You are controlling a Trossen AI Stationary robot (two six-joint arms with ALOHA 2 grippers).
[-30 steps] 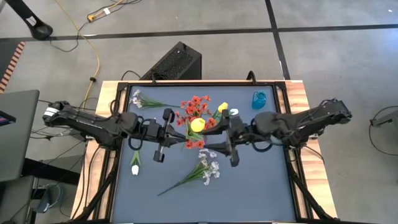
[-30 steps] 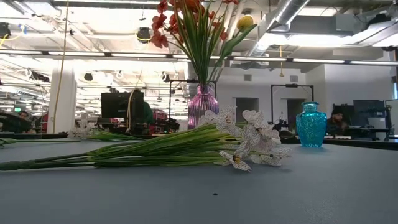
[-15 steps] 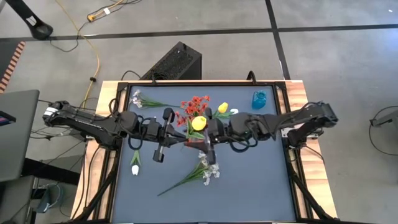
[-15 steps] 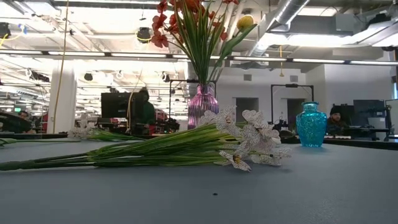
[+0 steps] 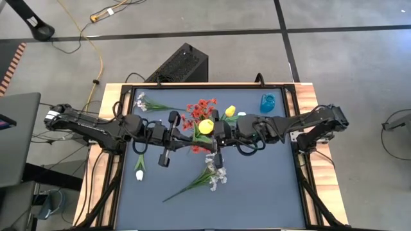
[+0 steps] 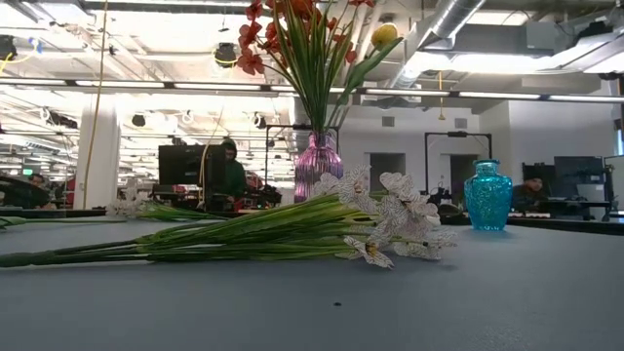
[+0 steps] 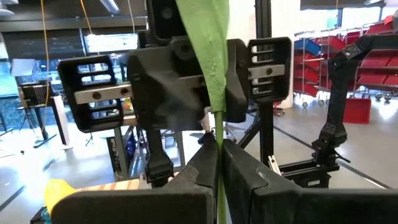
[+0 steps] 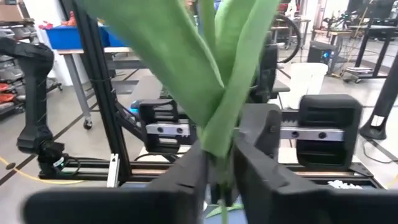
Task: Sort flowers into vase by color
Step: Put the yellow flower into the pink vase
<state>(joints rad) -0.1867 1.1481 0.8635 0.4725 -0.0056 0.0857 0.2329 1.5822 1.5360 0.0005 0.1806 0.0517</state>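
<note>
Both grippers meet above the table's middle on one green flower stem (image 7: 219, 124) with long leaves (image 8: 186, 74). A yellow tulip head (image 5: 205, 126) shows between them in the high view. My left gripper (image 7: 219, 149) (image 5: 191, 142) is shut on the stem. From the opposite side, my right gripper (image 8: 219, 158) (image 5: 215, 144) closes on it. The pink vase (image 6: 319, 164) holds red blossoms (image 5: 202, 109) and a yellow tulip (image 6: 383, 34). A white-lilac spray (image 6: 380, 219) and a white tulip (image 5: 139, 173) lie flat on the mat. My left gripper pinches the bare green stem (image 7: 219, 134) between its two fingertips, just below a leaf. The fingers come level from the table's left and lie across the stem, which stands upright. My right gripper pinches the same stem where two leaves cross (image 8: 217, 146). It comes level from the table's right.
A blue vase (image 5: 267, 102) stands at the far right of the mat. A second white-lilac spray (image 5: 142, 101) lies at the far left. The near half of the mat (image 5: 257, 199) is bare apart from the spray and the white tulip.
My right gripper has swung toward the table's left, up to my left gripper, and its fingers now stand closer together around the stem. The flowers on the mat have not moved.
</note>
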